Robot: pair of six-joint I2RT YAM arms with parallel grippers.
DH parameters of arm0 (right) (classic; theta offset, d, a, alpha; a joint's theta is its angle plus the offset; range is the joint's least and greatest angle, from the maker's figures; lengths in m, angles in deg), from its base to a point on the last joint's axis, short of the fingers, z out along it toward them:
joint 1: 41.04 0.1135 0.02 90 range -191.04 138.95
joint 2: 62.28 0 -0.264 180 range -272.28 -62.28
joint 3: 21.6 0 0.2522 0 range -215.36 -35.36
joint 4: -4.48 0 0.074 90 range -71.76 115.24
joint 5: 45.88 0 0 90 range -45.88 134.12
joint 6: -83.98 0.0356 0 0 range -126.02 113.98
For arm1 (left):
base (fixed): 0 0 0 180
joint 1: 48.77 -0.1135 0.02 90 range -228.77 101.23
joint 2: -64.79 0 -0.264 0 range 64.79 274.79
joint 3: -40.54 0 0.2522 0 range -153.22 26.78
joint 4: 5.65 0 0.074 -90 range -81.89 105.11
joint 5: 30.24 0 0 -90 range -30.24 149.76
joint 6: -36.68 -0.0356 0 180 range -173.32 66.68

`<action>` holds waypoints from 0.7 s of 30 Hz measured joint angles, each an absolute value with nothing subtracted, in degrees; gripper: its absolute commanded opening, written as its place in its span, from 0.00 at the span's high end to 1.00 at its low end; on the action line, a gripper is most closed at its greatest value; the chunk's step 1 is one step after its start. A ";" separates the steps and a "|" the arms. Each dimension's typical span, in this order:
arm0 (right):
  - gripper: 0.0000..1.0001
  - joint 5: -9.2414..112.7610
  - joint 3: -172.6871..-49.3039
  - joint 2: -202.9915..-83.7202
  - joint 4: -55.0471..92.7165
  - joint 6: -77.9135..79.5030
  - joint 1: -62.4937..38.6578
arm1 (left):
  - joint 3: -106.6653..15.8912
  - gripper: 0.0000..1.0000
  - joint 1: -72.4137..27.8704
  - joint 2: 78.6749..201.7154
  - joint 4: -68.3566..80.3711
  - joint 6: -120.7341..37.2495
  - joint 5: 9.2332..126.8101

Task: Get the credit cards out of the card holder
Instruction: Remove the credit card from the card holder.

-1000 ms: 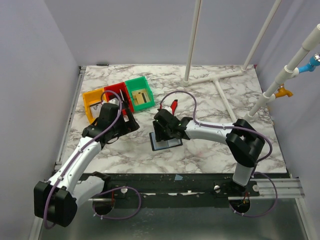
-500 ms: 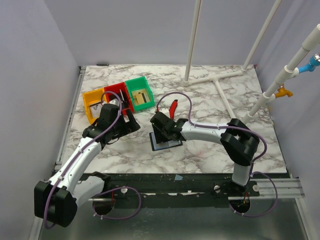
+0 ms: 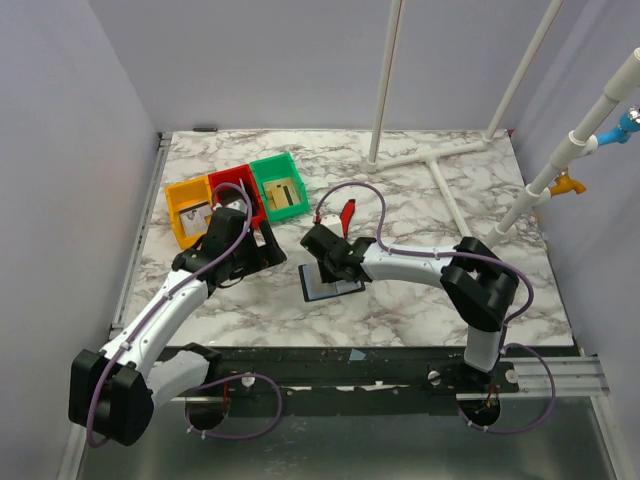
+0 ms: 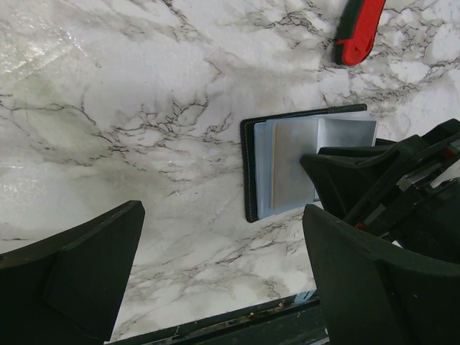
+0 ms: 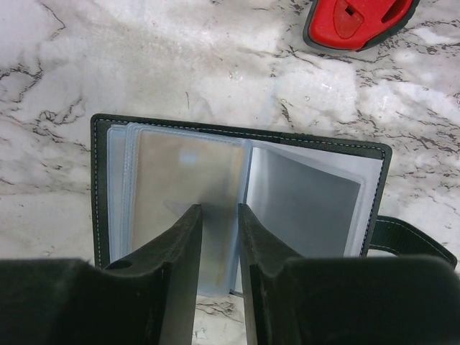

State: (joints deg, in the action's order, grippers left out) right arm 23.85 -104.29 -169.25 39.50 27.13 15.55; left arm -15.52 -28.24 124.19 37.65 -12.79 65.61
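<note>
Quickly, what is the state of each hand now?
Left hand: open wide, empty.
Right hand: nearly closed over the tan card in the card holder; whether it grips cannot be told.

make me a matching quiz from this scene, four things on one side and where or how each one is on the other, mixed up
Things:
1. card holder
2. red tool
3. left hand
4. green bin

Place or state:
a. right end of the row of three bins
b. lying open on the table
c. wide open, holding nothing
d. on the table past the holder's far side

Pairs: 1-b, 2-d, 3-c, 4-a
</note>
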 measured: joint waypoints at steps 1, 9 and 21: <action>0.75 23.78 -104.24 -169.25 39.50 27.15 15.51 | -15.52 0.04 -28.00 124.38 37.63 -12.74 65.61; 0.84 23.76 -103.37 -169.17 38.34 27.61 14.64 | -15.52 0.06 -25.66 126.33 36.73 -11.83 65.61; 0.87 23.82 -100.72 -168.55 36.83 28.09 12.95 | -15.52 0.32 -22.16 130.39 34.59 -10.03 65.94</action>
